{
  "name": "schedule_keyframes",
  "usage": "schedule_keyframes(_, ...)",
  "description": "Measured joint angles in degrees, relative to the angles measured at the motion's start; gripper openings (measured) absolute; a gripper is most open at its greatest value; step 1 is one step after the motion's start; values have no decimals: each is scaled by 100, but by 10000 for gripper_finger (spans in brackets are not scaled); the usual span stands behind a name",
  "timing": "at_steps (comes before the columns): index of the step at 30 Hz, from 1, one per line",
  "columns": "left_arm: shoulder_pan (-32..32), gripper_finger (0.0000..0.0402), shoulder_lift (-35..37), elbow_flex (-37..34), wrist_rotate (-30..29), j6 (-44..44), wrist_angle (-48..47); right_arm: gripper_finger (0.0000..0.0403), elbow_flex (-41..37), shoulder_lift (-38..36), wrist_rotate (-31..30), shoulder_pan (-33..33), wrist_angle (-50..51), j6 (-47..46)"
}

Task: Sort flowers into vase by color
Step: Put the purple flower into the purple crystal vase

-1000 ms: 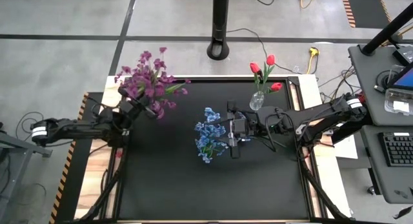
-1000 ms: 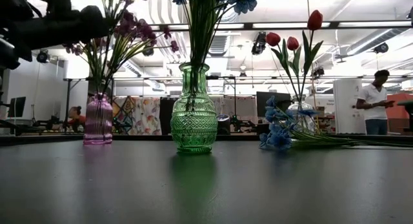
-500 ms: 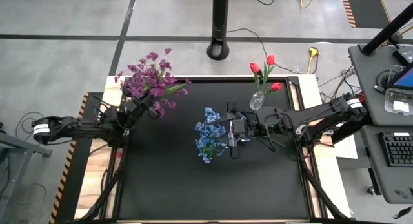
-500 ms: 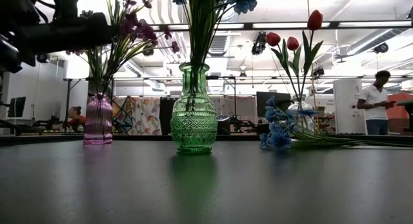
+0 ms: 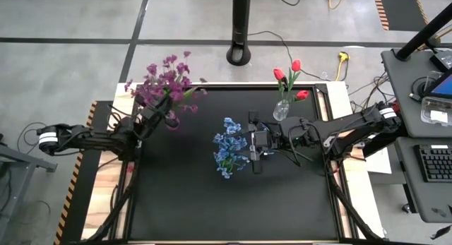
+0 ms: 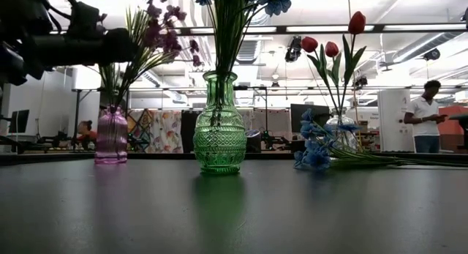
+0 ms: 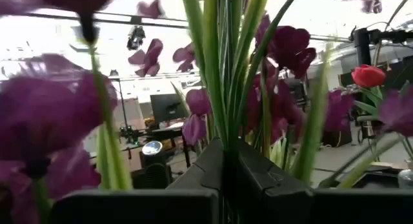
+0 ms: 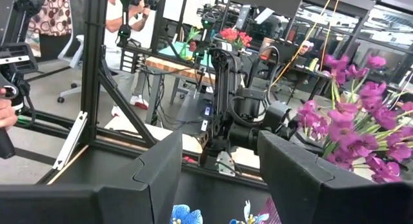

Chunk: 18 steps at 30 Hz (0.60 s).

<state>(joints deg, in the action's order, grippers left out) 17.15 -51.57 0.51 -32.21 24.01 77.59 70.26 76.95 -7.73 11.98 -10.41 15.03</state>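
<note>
The left gripper [image 5: 157,116] – fingers clenched on the purple flowers [image 5: 164,82] – holds them over the far-left purple vase [image 6: 111,135], while the right gripper [image 5: 248,141], fingers parted, waits by the blue flowers [image 5: 227,146] mid-bench.

Robotics lab: concrete floor [image 5: 70,19], monitors [image 6: 307,116], desks (people at work), cable-strewn rigs [image 8: 226,114].

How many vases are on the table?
3. Purple vase at the table's left, under the purple flowers the left gripper holds; green vase mid-table with blue flowers; clear vase far right with red tulips.
</note>
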Motion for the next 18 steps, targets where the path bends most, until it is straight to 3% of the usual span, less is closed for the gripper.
schedule_keyframes(18, -11, 0, -265, -4, 198, -388, 89, 194, 0, 0, 0, -1, -7, 0)
